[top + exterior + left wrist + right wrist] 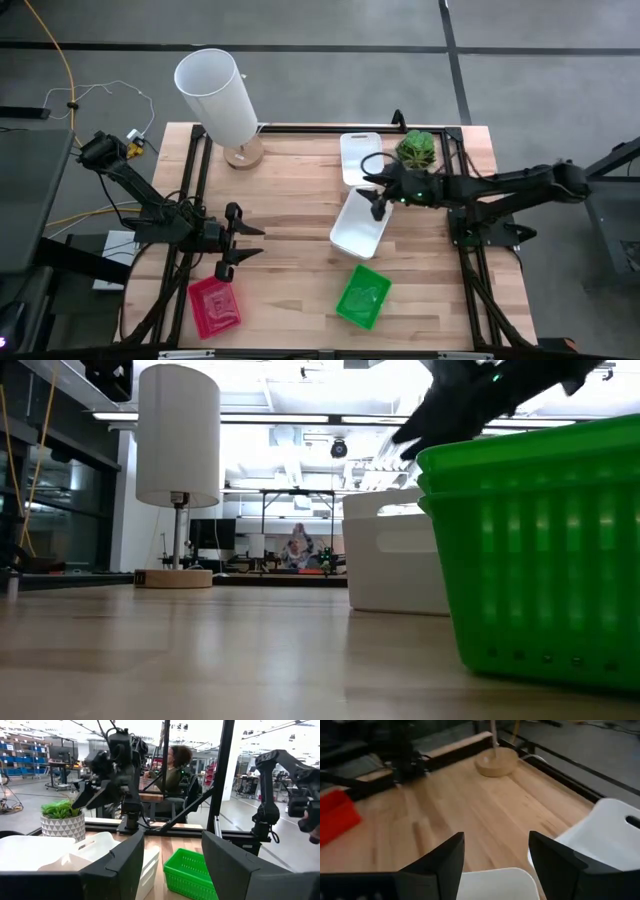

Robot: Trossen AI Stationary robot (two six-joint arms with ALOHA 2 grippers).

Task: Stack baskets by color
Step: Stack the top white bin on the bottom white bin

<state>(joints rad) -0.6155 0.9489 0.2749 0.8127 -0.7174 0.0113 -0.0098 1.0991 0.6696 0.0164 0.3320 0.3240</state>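
You are in the white part of the sort: your right gripper (378, 205) hangs over the far edge of the white stack (361, 224) at mid-table with its fingers spread and nothing between them, so I judge a white basket has just been let go onto that pile. One more white basket (357, 157) lies alone by the far edge, just beside the potted plant (418, 150), and it looks like your next pick; reach for it by a long wall near the slot handle, lift clear of the plant, and set it down square so the rounded corners nest. Your left gripper (236, 243) waits released just above the red stack (214, 305) at the near left. The green stack (362, 295) sits near the front, right of centre, well apart from the red. Expect the white baskets to be smooth, glossy and slippery under the pads, with soft rounded corners; the red and green ones are ribbed, mesh-walled plastic that offers more to bite on. The tall white cylinder (217, 95) on its round wooden foot stands at the far left, out of your path across the pale wooden table (290, 200).
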